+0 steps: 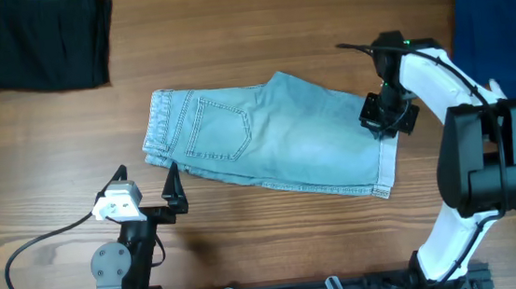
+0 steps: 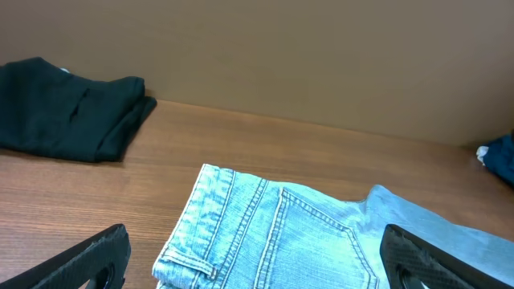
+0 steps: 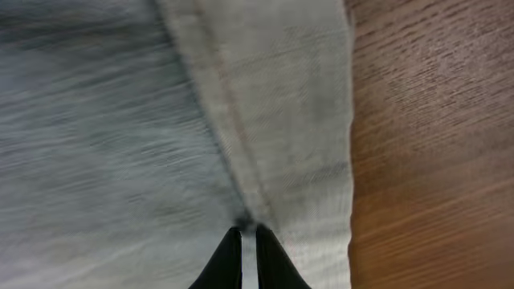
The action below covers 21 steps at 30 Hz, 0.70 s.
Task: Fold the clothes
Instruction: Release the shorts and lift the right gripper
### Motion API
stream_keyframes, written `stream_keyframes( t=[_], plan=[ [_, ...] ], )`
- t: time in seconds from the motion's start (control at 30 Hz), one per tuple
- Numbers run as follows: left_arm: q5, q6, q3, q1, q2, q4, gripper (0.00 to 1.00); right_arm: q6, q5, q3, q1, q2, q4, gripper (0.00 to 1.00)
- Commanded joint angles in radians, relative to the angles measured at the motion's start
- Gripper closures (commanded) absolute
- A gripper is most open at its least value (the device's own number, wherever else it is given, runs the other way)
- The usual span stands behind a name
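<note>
L pincer (image 1: pixel 146 176) wide open; R pincer (image 3: pixel 247 238) pinched shut, pointing down.

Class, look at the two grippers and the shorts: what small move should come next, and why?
Probably the right gripper should lift the hem slightly. It looks pinched shut on that hem, the shorts lie flat, and the left gripper hangs open near the waistband.

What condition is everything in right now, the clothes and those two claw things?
Pale blue denim shorts: folded in half, lying flat.
Black cloth garment: folded, lying apart.
Navy cloth: partly out of frame, cannot tell.
Left end effector: open, holding nothing.
Right end effector: shut on the shorts' leg hem.
</note>
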<state>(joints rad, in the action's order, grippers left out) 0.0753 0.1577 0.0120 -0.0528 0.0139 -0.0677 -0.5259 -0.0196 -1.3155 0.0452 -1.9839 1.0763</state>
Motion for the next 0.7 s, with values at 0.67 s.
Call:
stream_keyframes(
  t=[0.67],
  plan=[
    [-0.005, -0.019, -0.006, 0.005, -0.007, -0.004, 0.00, -0.026, 0.042, 0.081, -0.021, -0.025, -0.306, 0.96]
  ],
)
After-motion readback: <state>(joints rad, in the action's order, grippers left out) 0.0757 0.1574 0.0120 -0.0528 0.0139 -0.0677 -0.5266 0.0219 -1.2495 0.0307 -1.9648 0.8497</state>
